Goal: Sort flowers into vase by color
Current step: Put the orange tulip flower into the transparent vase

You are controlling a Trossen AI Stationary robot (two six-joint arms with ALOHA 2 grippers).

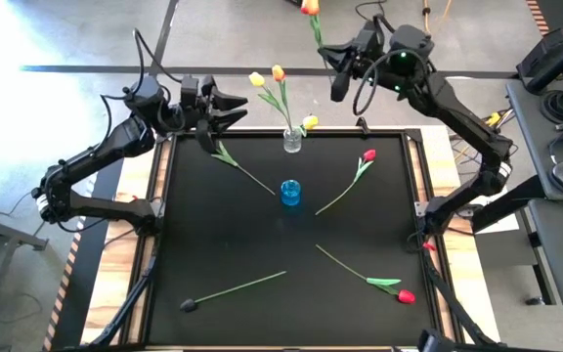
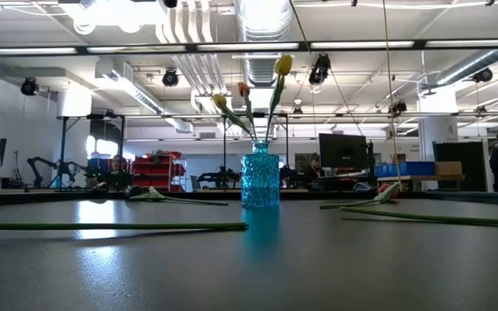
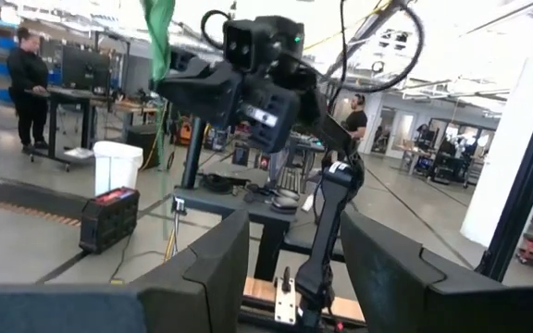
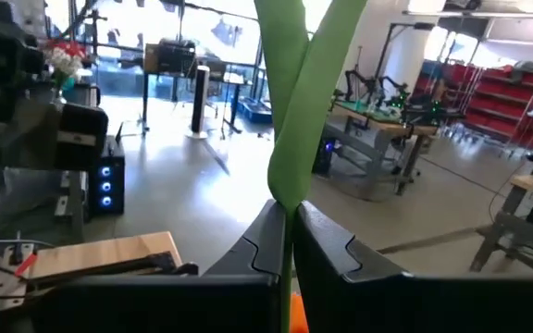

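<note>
My right gripper [image 1: 340, 70] is shut on a tulip with an orange-red head [image 1: 309, 8], out past the table's far edge, right of the clear vase [image 1: 292, 141]. That vase holds yellow and orange tulips [image 1: 279, 74] and stands at the far middle. A blue vase [image 1: 290, 193] stands mid-table; in the low view it [image 2: 260, 181] hides the clear one. My left gripper [image 1: 229, 110] hangs open at the far left, above the top of a stem [image 1: 238, 166] lying on the mat. Two red tulips [image 1: 368, 154] [image 1: 406, 294] and a dark-headed stem [image 1: 233, 289] lie flat. My right gripper pinches the tulip between its two fingers at the stem, just below a broad green leaf [image 4: 290, 199]. The fingers lie level and across the stem. The flower is lifted clear of the table, and its leaf [image 3: 159, 37] rises above the fingers.
The black mat [image 1: 213, 235] has open room at the near left and around the blue vase. A raised frame [image 1: 416, 205] runs along the table's sides. Desks, equipment and people [image 3: 28, 88] stand in the room beyond.
</note>
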